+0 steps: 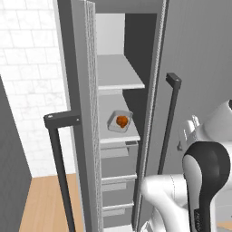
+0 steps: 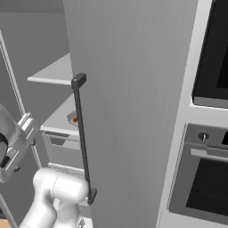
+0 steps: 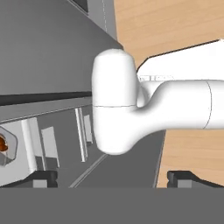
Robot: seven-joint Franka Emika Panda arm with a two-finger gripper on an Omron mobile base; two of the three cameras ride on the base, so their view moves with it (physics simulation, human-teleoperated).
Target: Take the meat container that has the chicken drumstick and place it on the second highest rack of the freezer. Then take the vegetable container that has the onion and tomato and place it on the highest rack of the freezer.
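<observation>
The freezer (image 1: 136,45) stands open. The meat container (image 1: 120,121) with the orange-brown chicken drumstick (image 1: 122,120) rests on the second highest rack (image 1: 130,134), above the grey drawers. Above it, the highest rack (image 1: 118,73) is bare. From the right base view a sliver of the meat container (image 2: 73,119) peeks out behind a grey door. My gripper (image 3: 116,178) is open, holds nothing, and is drawn back from the shelves. The meat container (image 3: 5,146) lies at the far left of the hand view. The vegetable container, onion and tomato are out of view.
The freezer door, with its dark bar handle (image 1: 60,158), swings out on the left. A tall grey door with a bar handle (image 2: 83,138) stands on the right. Ovens with black windows (image 2: 205,182) are further right. Wood floor (image 1: 45,204) lies below.
</observation>
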